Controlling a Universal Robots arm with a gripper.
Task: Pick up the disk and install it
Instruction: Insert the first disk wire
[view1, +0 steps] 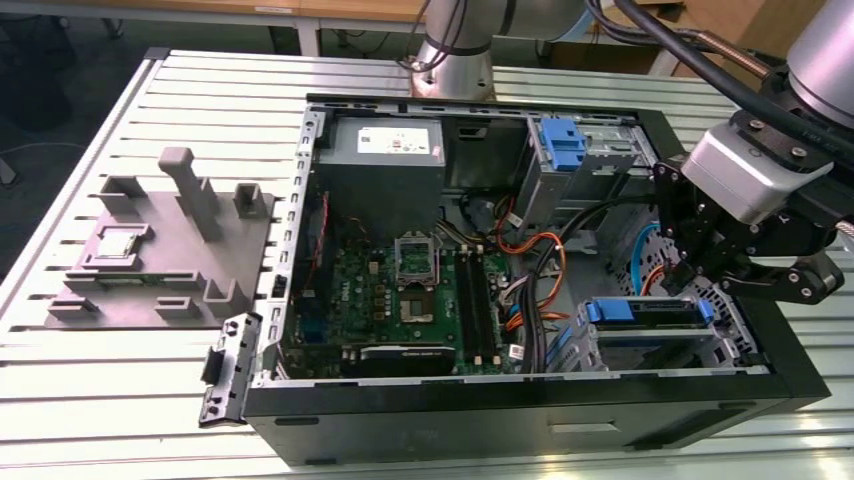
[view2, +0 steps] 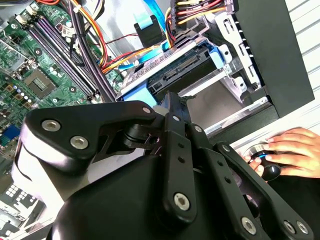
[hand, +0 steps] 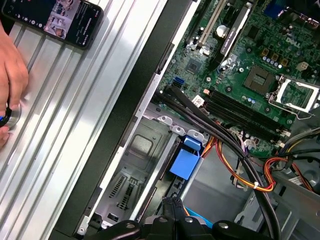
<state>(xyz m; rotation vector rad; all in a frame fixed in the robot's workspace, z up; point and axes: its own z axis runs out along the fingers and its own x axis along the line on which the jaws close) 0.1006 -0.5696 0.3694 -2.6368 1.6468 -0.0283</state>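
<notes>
One big black open computer box (view1: 534, 420), one flat silver-grey disk with a blue plastic frame (view1: 647, 312) inside it, one black robot tool (view1: 691, 283) just above.

Biggest is the pale slatted metal tabletop (view1: 94, 400); the box lies on it, side off. Inside are a green circuit board (view1: 400, 295) and a grey metal power box (view1: 380, 175). A grey plastic stand with posts (view1: 174, 240) sits on the tabletop at the exterior view's left. The disk lies flat in a metal bay in the box's corner toward the exterior view's right. The tool's fingers look pressed together with nothing between them, their tip close to the disk's blue edge. A hand (view2: 295, 150) rests on the tabletop just outside the box.
</notes>
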